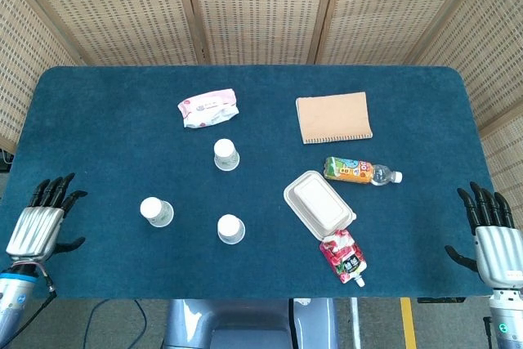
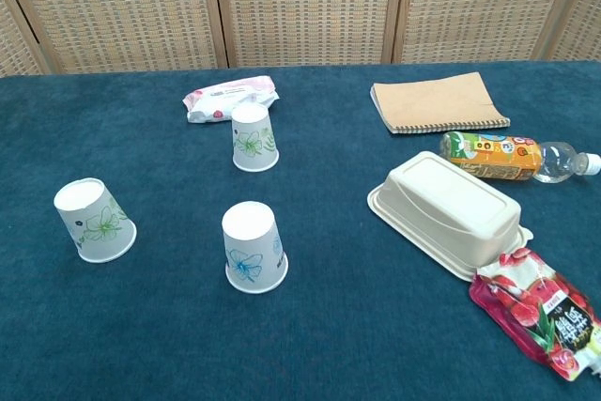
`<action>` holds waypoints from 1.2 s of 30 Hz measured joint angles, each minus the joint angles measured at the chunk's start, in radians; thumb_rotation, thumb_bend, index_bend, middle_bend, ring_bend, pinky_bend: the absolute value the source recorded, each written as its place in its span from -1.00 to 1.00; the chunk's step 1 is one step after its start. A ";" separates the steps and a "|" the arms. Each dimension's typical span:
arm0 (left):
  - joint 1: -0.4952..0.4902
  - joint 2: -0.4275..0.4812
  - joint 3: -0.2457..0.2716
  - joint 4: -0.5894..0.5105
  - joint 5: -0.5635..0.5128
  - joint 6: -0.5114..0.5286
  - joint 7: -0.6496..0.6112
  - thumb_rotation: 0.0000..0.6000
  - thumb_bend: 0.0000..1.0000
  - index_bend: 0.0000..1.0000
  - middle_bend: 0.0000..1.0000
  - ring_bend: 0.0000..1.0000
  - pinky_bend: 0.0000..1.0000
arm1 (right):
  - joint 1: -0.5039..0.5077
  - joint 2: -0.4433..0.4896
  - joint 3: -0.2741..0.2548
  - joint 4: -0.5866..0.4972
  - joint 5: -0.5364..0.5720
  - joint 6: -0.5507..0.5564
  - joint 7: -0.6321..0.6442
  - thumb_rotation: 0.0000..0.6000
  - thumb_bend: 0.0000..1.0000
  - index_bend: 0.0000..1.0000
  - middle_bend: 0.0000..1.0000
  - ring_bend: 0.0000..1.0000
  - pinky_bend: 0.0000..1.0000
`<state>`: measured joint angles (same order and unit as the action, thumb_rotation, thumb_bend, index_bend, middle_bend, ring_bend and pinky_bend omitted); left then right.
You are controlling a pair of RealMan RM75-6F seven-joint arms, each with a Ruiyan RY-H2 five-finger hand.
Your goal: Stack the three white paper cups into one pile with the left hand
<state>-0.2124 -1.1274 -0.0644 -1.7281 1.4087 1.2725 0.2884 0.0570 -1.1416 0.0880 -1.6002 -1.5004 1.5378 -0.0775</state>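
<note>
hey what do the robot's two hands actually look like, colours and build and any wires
Both the left hand and the right hand have black fingers on a ribbed, silver-grey metallic palm. Below the left hand a blue-grey wrist section shows, with a thin dark cable trailing from it. The right wrist looks light grey.

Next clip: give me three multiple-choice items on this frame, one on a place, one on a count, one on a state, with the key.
1. Where does the wipes pack lie?
A. Just beyond the farthest paper cup
B. On the notebook
C. Beside the red pouch

2. How many paper cups stand apart on the table?
A. One
B. Two
C. Three

3. What is the left hand doing?
A. Holding a cup
B. Empty, fingers apart, at the table's edge
C. Pressing the takeaway box

Key: 1 A, the pack sits right behind that cup. 2 C, the farthest, the left cup and the near cup are separate, upside down. 3 B, it touches nothing.
</note>
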 measured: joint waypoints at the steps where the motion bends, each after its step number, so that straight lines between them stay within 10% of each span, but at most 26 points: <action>1: -0.017 -0.001 -0.006 -0.012 -0.013 -0.023 0.022 1.00 -0.69 -0.56 -1.00 -1.00 -1.00 | 0.000 0.000 0.000 0.000 0.000 0.000 0.000 1.00 -0.89 -1.00 -1.00 -1.00 -1.00; 17: -0.218 -0.047 -0.068 -0.137 -0.332 -0.239 0.336 1.00 -0.57 -0.55 -1.00 -1.00 -1.00 | 0.000 0.000 0.000 0.000 0.000 0.000 0.000 1.00 -0.89 -1.00 -1.00 -1.00 -1.00; 36: -0.374 -0.198 -0.058 -0.124 -0.563 -0.207 0.539 1.00 -0.33 -0.37 -1.00 -1.00 -1.00 | 0.000 0.000 0.001 0.000 0.000 0.000 0.000 1.00 -0.89 -1.00 -1.00 -1.00 -1.00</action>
<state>-0.5867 -1.3249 -0.1225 -1.8525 0.8461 1.0660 0.8270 0.0566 -1.1416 0.0885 -1.6002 -1.5008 1.5374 -0.0775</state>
